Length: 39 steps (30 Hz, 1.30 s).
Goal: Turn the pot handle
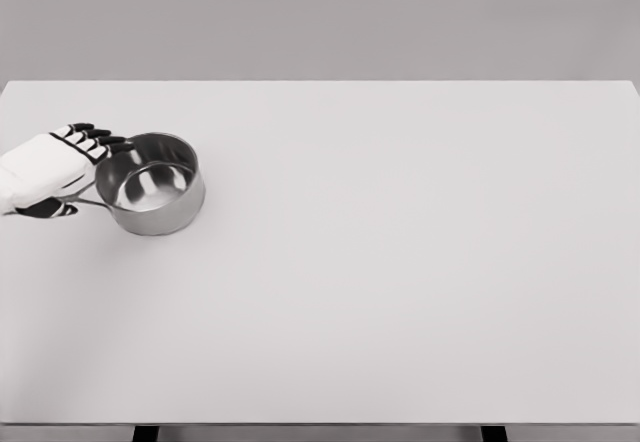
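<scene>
A small steel pot (152,184) stands upright on the white table (400,262) at the far left. Its thin handle (85,198) points left toward the picture's edge. My left hand (62,172) comes in from the left edge and sits over the handle, with the dark-tipped fingers (98,140) stretched along the pot's left rim and the thumb (48,209) below the handle. Most of the handle is hidden by the palm. The right arm does not show.
Apart from the pot, the table bears nothing. Its front edge runs along the bottom of the picture, and its far edge meets a grey wall (320,22).
</scene>
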Tool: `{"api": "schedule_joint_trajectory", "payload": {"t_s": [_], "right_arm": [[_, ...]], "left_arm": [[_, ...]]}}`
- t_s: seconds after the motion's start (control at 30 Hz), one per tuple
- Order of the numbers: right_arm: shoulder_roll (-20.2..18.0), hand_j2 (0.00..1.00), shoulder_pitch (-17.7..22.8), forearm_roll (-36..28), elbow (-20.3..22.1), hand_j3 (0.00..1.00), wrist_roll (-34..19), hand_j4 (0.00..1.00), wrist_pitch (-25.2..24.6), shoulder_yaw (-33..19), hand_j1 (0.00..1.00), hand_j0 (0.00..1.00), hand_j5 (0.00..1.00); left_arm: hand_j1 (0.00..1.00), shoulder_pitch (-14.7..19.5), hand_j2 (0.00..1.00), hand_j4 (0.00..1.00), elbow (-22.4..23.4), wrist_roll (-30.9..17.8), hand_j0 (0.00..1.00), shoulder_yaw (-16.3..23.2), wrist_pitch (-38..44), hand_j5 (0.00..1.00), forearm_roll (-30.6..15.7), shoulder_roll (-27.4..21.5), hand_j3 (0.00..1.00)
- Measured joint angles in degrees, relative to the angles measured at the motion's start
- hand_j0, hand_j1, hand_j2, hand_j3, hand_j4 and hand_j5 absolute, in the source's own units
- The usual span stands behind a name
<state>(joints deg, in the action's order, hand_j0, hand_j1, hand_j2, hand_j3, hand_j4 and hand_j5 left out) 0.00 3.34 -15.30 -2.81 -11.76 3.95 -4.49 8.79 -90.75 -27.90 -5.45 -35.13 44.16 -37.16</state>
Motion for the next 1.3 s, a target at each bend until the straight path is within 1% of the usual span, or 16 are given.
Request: {"api": "schedule_joint_trajectory", "payload": {"t_s": [0.27, 0.6, 0.73, 0.8, 1.03, 1.3], "right_arm": [[0.0, 1.0, 0.0, 0.0, 0.0, 1.0, 0.0, 1.0, 0.0, 0.0, 1.0, 1.0, 1.0], [0.0, 1.0, 0.0, 0.0, 0.0, 1.0, 0.0, 1.0, 0.0, 0.0, 1.0, 1.0, 1.0], [0.0, 1.0, 0.0, 0.0, 0.0, 1.0, 0.0, 1.0, 0.0, 0.0, 1.0, 1.0, 1.0], [0.0, 1.0, 0.0, 0.0, 0.0, 1.0, 0.0, 1.0, 0.0, 0.0, 1.0, 1.0, 1.0], [0.0, 1.0, 0.0, 0.0, 0.0, 1.0, 0.0, 1.0, 0.0, 0.0, 1.0, 1.0, 1.0], [0.0, 1.0, 0.0, 0.0, 0.0, 1.0, 0.0, 1.0, 0.0, 0.0, 1.0, 1.0, 1.0]], "left_arm": [[1.0, 1.2, 1.0, 1.0, 1.6, 0.1, 1.0, -0.1, 0.0, 1.0, 0.0, -0.1, 1.0], [1.0, 3.1, 1.0, 1.0, 5.0, 0.1, 1.0, 0.0, 0.0, 1.0, 0.4, 0.0, 1.0], [1.0, 3.2, 1.0, 1.0, 6.1, 0.1, 1.0, 0.1, 0.0, 1.0, 0.4, 0.0, 1.0], [1.0, 4.0, 1.0, 1.0, 6.9, 0.1, 1.0, 0.1, 0.0, 1.0, 0.4, 0.0, 1.0], [1.0, 5.0, 1.0, 1.0, 8.7, 0.2, 1.0, 0.3, 0.0, 1.0, 0.4, 0.1, 1.0], [1.0, 5.2, 1.0, 1.0, 9.7, 0.2, 1.0, 0.3, 0.0, 1.0, 0.5, 0.1, 1.0]]}}
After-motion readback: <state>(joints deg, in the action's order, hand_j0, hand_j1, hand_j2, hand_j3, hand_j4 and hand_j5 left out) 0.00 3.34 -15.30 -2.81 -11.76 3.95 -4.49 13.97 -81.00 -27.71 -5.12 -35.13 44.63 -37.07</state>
